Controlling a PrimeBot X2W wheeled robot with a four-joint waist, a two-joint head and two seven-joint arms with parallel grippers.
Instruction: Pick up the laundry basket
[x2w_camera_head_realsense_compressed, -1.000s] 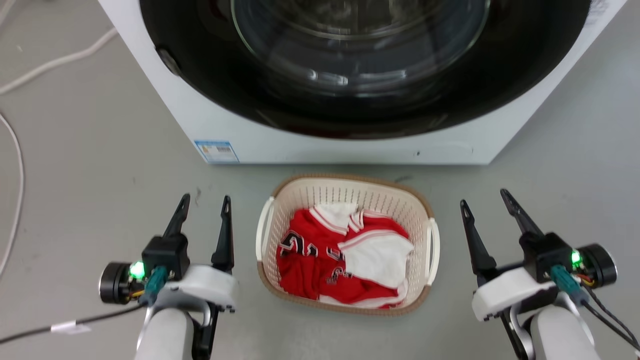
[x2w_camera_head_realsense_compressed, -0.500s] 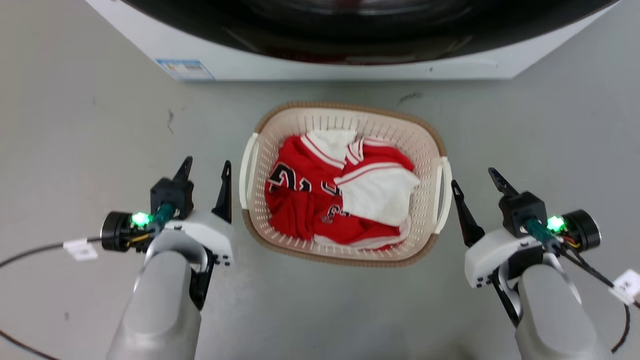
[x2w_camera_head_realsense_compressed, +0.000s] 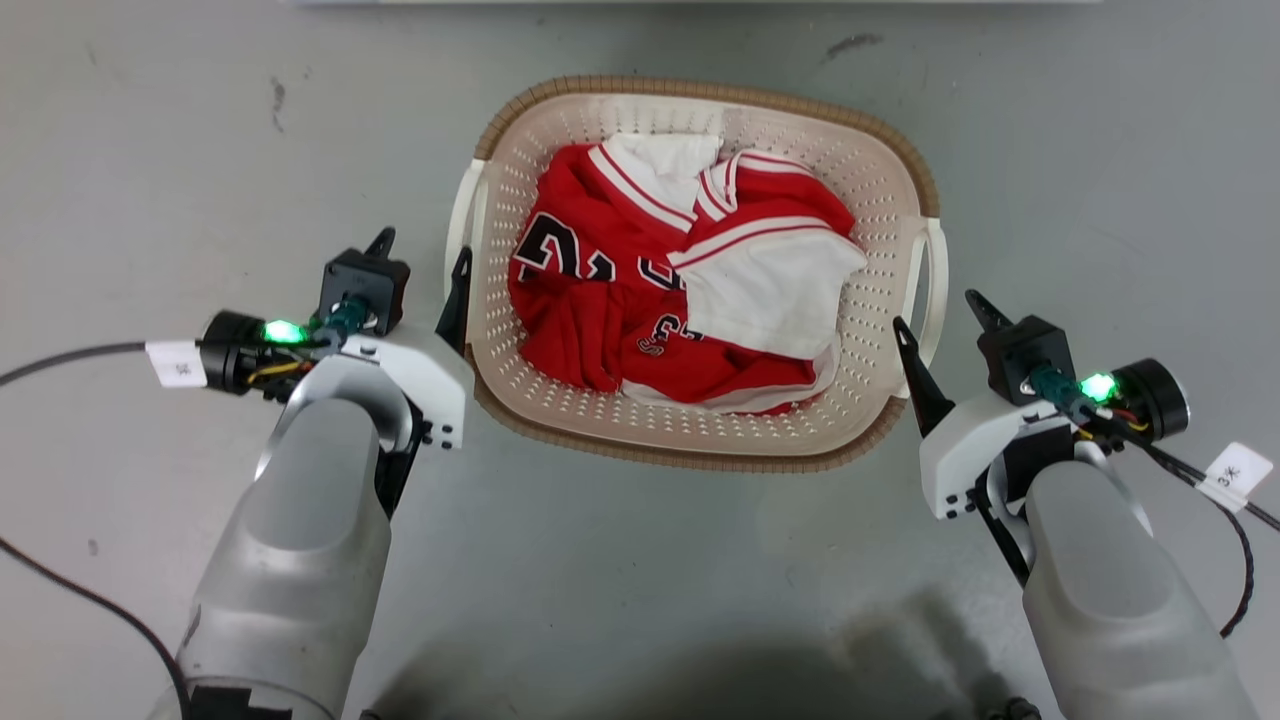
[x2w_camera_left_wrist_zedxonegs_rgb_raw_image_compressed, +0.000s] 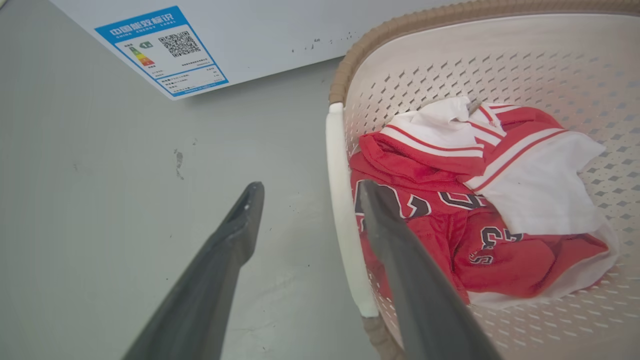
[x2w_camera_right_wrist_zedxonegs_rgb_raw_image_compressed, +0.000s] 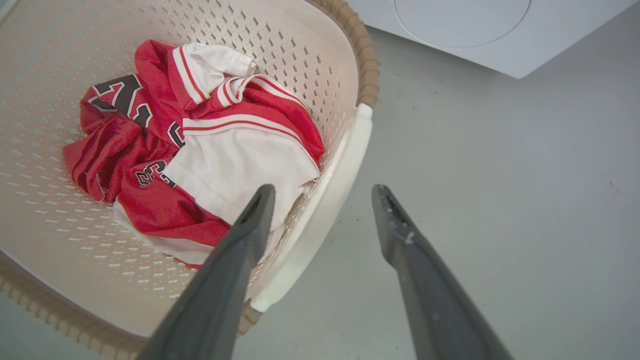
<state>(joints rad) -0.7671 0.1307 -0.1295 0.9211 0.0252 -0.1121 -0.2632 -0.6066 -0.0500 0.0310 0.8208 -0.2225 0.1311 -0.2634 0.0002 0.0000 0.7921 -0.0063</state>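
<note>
The basket (x2w_camera_head_realsense_compressed: 880, 170) is seen on the floor (x2w_camera_head_realsense_compressed: 150, 150), just in front of the washer (x2w_camera_left_wrist_zedxonegs_rgb_raw_image_compressed: 280, 30), with a red and white jersey (x2w_camera_head_realsense_compressed: 600, 300) bundled inside. A white loop handle is set on each side: the left handle (x2w_camera_head_realsense_compressed: 462, 225) and the right handle (x2w_camera_head_realsense_compressed: 937, 275).

Over the last second the head view has been tilted down, so the basket's shift up the picture is not to be read as its own move. Measured against the basket, however, both grippers have been lowered from well above to right at the handles.

The left gripper (x2w_camera_head_realsense_compressed: 422, 255) is held with its fingers apart, and in the left wrist view the handle (x2w_camera_left_wrist_zedxonegs_rgb_raw_image_compressed: 342, 200) lies between them, one finger over the floor and one over the jersey. The right gripper (x2w_camera_head_realsense_compressed: 936, 315) is likewise spread, straddling its handle (x2w_camera_right_wrist_zedxonegs_rgb_raw_image_compressed: 325, 210).

Nothing is gripped yet. The approach is judged nearly complete; whether the fingers are low enough to close on the handles cannot be told.
</note>
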